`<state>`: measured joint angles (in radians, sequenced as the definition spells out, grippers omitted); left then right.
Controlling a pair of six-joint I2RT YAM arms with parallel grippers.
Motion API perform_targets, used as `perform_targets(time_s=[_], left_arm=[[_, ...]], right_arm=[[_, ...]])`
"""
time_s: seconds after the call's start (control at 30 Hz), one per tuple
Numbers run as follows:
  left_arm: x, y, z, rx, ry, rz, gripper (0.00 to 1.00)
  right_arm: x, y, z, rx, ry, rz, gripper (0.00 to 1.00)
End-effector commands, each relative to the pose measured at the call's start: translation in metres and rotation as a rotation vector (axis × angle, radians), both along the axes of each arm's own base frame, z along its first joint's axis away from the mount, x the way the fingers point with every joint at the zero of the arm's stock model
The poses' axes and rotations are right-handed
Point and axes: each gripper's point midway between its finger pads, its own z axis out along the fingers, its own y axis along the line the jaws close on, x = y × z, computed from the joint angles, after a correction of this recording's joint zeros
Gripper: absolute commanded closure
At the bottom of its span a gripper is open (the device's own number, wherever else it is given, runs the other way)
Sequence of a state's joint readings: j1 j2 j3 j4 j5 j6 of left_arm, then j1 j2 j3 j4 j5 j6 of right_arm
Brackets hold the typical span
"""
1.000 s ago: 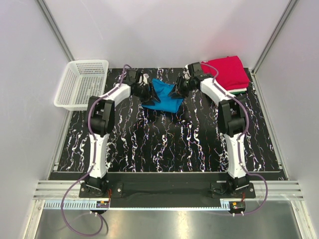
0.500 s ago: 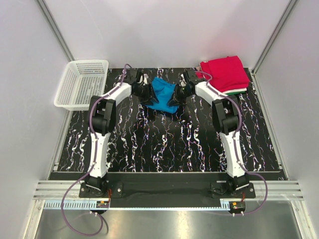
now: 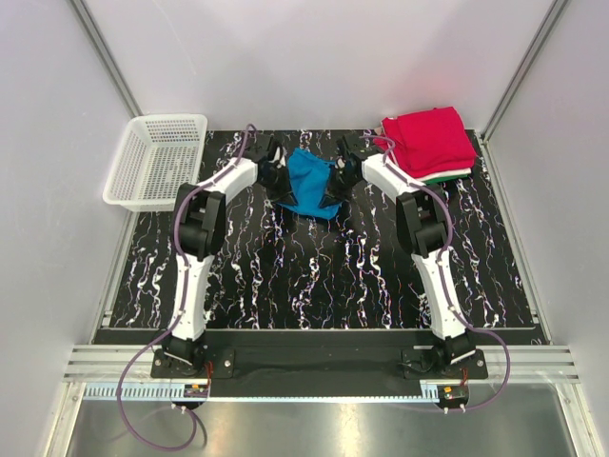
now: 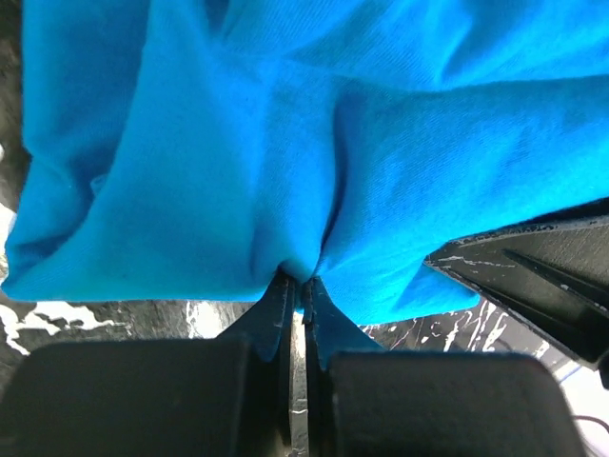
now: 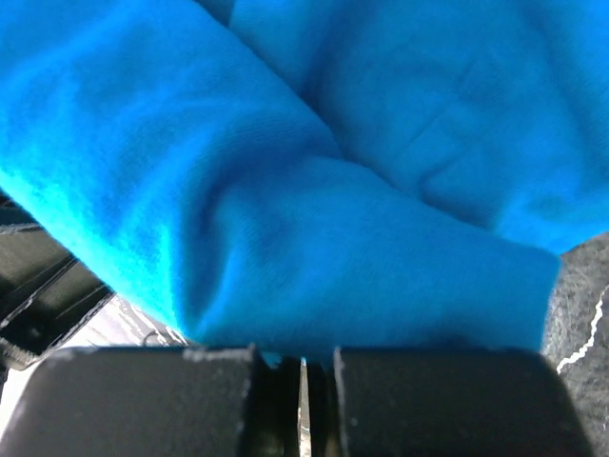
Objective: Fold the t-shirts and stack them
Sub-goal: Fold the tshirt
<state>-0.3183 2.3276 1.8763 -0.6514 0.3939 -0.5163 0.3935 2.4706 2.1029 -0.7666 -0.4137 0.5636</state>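
So the blue shirt sits bunched near the tabletop's far edge, right between both arms. The left gripper is pinched onto its left side and the right gripper onto its right. I'd guess they'll pull it out sideways next.

blue t-shirt: bunched, rumpled, far-centre of counter | red t-shirt: folded, topping far-right stack

No readable text, label or number anywhere.
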Motion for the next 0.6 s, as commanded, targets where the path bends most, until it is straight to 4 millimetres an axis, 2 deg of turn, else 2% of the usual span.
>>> perform_targets(time_s=[0.0,0.13,0.3,0.43,0.57], left_arm=[[-0.028,0.010,-0.020,0.140,0.086,-0.013,1.00],[-0.051,0.004,-0.024,0.185,0.112,-0.032,1.00],[-0.080,0.005,-0.040,0.233,0.175,-0.050,1.00],[-0.098,0.007,-0.042,0.270,0.190,-0.060,1.00],[-0.125,0.010,-0.038,0.288,0.217,-0.061,1.00]], right_arm=[[-0.017,-0.013,-0.013,-0.126,0.033,0.019,1.00],[-0.033,-0.016,-0.019,-0.205,0.041,0.034,1.00],[-0.053,-0.025,-0.035,-0.256,0.112,0.049,1.00],[-0.071,-0.027,-0.043,-0.277,0.148,0.068,1.00],[-0.088,-0.024,-0.042,-0.282,0.167,0.094,1.00]])
